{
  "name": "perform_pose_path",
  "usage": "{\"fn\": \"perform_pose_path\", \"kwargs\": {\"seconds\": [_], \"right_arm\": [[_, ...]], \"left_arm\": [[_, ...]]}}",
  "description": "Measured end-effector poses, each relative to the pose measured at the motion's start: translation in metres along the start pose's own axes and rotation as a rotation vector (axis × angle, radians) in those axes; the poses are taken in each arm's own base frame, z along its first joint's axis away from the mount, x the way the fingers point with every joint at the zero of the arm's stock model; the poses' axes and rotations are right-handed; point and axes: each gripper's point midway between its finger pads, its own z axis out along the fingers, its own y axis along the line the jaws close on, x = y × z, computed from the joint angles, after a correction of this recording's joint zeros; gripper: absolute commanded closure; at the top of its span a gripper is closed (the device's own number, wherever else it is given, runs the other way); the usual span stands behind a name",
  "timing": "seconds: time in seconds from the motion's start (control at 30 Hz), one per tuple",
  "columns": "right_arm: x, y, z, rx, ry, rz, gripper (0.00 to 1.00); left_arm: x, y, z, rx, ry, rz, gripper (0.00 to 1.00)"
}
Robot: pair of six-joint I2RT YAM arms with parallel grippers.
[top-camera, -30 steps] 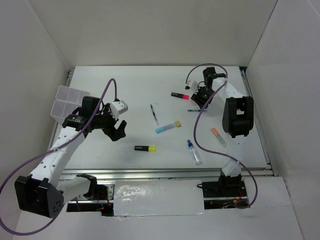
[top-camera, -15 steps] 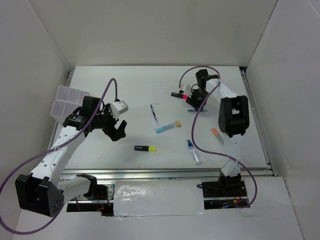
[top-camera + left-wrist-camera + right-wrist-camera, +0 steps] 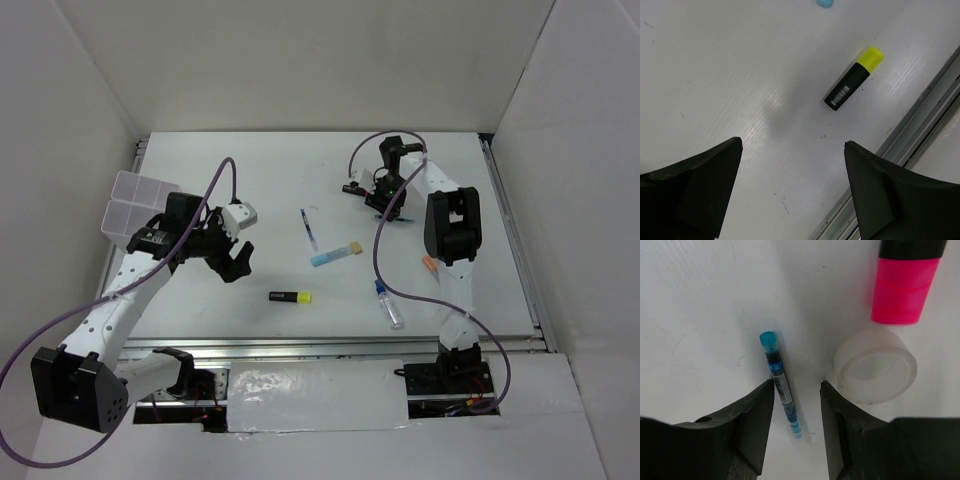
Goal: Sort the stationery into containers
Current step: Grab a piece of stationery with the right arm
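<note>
Over the blue pen (image 3: 781, 385), the right pincer (image 3: 796, 390) sits open; it should shut without bumping the tape ring (image 3: 875, 342).

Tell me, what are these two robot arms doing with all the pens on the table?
They are sorting stationery into the divided box at the left edge. The right arm has its open jaws either side of a thin blue pen, beside a tape ring and a pink-capped highlighter; nothing is gripped yet. The left arm hovers with open jaws above the table, near a yellow-capped highlighter. A light-blue marker and a small bottle lie loose.
</note>
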Motion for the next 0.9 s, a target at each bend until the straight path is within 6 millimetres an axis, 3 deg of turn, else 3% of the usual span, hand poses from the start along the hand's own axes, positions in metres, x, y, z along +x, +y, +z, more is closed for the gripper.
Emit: {"fn": "perform_pose_path", "kwargs": {"seconds": [0.23, 0.43, 0.53, 0.57, 0.73, 0.9], "right_arm": [[-0.006, 0.01, 0.0, -0.015, 0.058, -0.071, 0.58], [-0.014, 0.003, 0.005, -0.029, 0.091, -0.105, 0.67], [-0.013, 0.003, 0.005, -0.035, 0.1, -0.112, 0.77], [-0.012, 0.004, 0.005, -0.036, 0.104, -0.114, 0.97], [-0.011, 0.006, 0.004, -0.033, 0.125, -0.125, 1.0], [-0.015, 0.028, -0.001, -0.087, 0.103, -0.047, 1.0]], "left_arm": [[0.002, 0.001, 0.003, 0.006, 0.01, 0.013, 0.05], [0.005, 0.004, 0.008, 0.017, 0.031, 0.009, 0.06], [0.0, 0.006, 0.007, 0.014, 0.024, 0.033, 0.06], [-0.001, 0.006, 0.006, 0.013, 0.02, 0.038, 0.06], [-0.007, 0.005, 0.005, 0.022, 0.0, 0.066, 0.09], [-0.022, -0.002, -0.008, 0.022, -0.078, 0.132, 0.1]]}}
